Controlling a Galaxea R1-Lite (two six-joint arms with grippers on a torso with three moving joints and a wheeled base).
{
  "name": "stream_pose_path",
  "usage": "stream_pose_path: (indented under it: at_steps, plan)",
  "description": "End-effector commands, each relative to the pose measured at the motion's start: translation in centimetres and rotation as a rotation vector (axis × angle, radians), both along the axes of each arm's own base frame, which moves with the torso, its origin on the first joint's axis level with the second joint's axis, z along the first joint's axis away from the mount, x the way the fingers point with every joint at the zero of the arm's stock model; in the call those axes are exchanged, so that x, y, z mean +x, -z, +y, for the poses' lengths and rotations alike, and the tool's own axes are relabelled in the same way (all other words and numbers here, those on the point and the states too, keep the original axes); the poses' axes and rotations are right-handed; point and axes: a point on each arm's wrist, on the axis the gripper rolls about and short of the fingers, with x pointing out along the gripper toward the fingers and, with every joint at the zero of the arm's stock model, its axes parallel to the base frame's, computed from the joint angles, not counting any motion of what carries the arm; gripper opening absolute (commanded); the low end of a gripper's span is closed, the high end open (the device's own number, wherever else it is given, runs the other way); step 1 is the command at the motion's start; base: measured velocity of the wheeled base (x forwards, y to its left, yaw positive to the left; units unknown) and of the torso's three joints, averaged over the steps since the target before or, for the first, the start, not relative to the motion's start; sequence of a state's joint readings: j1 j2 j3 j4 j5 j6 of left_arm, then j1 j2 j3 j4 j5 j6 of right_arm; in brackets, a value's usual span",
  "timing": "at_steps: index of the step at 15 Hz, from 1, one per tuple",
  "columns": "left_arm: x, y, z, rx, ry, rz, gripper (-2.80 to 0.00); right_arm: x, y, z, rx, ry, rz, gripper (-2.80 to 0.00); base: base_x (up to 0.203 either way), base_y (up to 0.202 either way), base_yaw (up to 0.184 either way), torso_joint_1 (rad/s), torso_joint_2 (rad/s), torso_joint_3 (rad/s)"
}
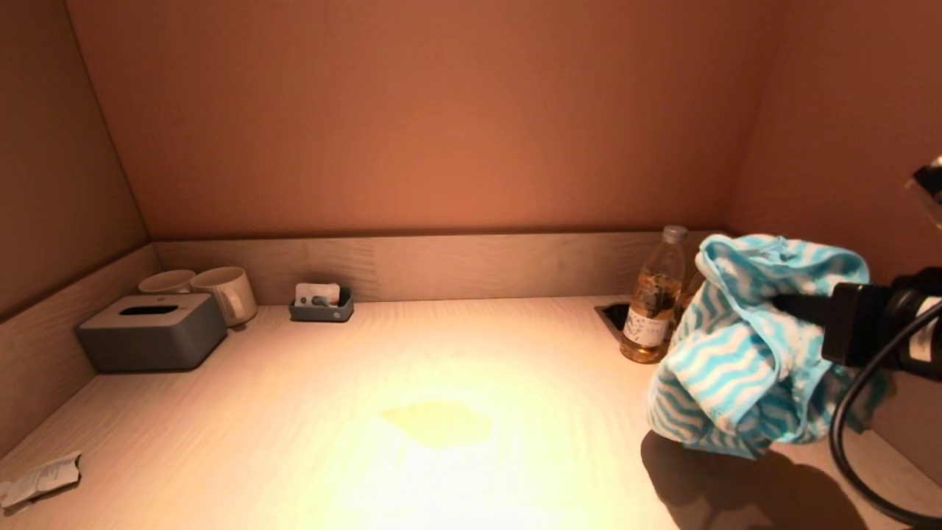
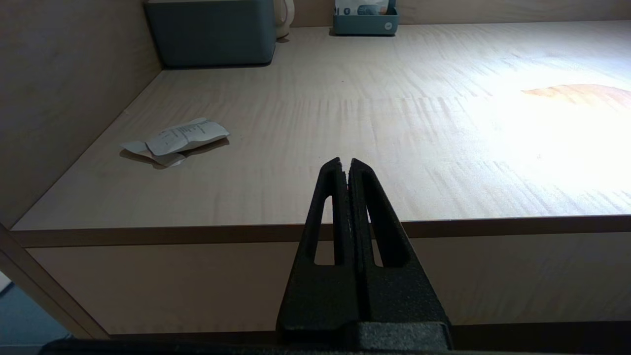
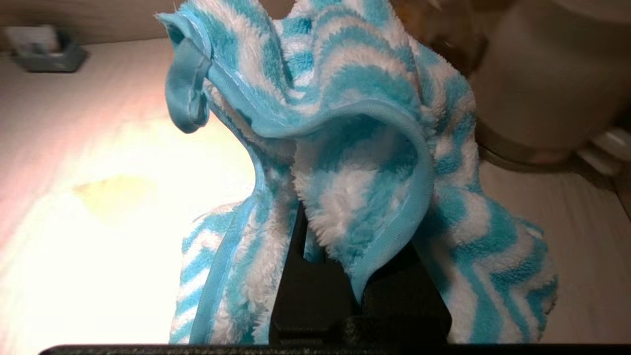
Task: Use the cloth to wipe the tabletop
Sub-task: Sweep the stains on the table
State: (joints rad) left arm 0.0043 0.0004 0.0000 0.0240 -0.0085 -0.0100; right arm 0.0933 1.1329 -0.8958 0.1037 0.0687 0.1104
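A blue-and-white striped cloth point(image 1: 743, 353) hangs bunched from my right gripper point(image 1: 787, 303), lifted above the right side of the light wood tabletop point(image 1: 368, 471). In the right wrist view the cloth point(image 3: 355, 148) drapes over the shut jaws and hides the fingertips. A yellowish wet stain point(image 1: 438, 421) lies on the middle of the tabletop, left of the cloth; it also shows in the right wrist view point(image 3: 111, 192) and the left wrist view point(image 2: 577, 92). My left gripper point(image 2: 345, 162) is shut and empty, parked in front of the table's front edge.
A grey tissue box point(image 1: 153, 331) and two cups point(image 1: 224, 293) stand at the back left, with a small grey tray point(image 1: 321, 303) beside them. A bottle point(image 1: 653, 298) stands at the back right beside the cloth. A crumpled paper point(image 1: 40, 478) lies at the front left. Walls close three sides.
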Motion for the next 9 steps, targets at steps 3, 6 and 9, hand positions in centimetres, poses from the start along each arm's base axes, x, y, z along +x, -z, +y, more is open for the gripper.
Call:
stream_pose_path:
  at_steps: [3, 6, 9]
  plan:
    - [0.0, 0.0, 0.0, -0.001, 0.000, 0.000, -2.80, -0.3, -2.2, 2.7, -0.009, -0.166, 0.034, -2.80, 0.000, 0.000, 0.000, 0.000, 0.00, 0.000]
    - [0.0, 0.0, 0.0, -0.001, 0.000, 0.000, -2.80, 3.1, -1.8, 5.4, -0.038, -0.227, 0.093, -2.80, 0.000, 0.000, 0.000, 0.000, 0.00, 0.000]
    - [0.0, 0.0, 0.0, -0.001, -0.001, 0.000, -2.80, 7.0, -1.5, 8.6, -0.060, -0.274, 0.127, -2.80, 0.000, 0.000, 0.000, 0.000, 0.00, 0.000]
